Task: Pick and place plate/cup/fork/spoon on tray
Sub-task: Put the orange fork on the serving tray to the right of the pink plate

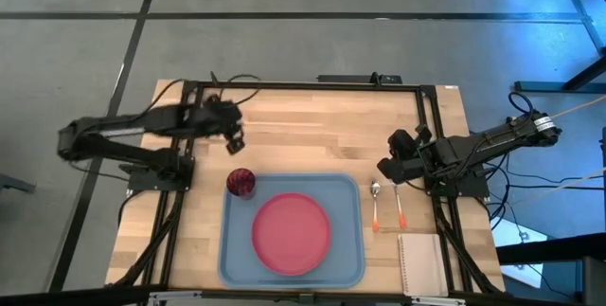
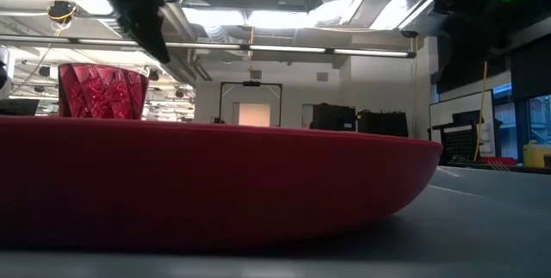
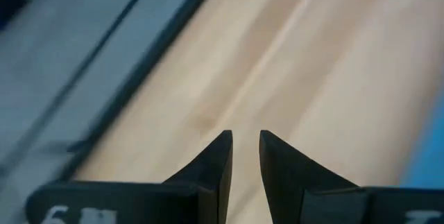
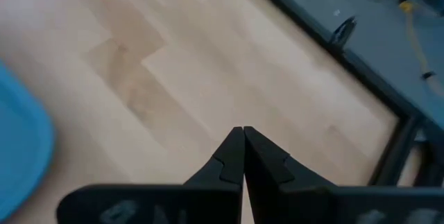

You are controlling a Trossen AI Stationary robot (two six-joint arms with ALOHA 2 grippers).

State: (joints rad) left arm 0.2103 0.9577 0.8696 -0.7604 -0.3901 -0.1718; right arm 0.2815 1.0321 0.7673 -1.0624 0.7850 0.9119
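Note:
The pink-red plate (image 1: 291, 233) lies flat in the light blue tray (image 1: 351, 192); the plate also fills the low view (image 2: 215, 183). The dark red cup (image 1: 241, 182) stands upright at the tray's far left corner, and shows behind the plate in the low view (image 2: 102, 91). The spoon (image 1: 375, 202) and the fork (image 1: 399, 207) lie side by side on the table, right of the tray. My left gripper (image 1: 235, 140) hovers beyond the cup, fingers a narrow gap apart, empty (image 3: 244, 141). My right gripper (image 1: 386, 166) is shut and empty (image 4: 243, 134), just beyond the spoon's bowl.
A white notepad (image 1: 419, 263) lies at the table's near right corner. A black frame rail (image 1: 303, 85) runs around the table's edges. Bare wood (image 1: 312, 135) lies between the tray and the far rail.

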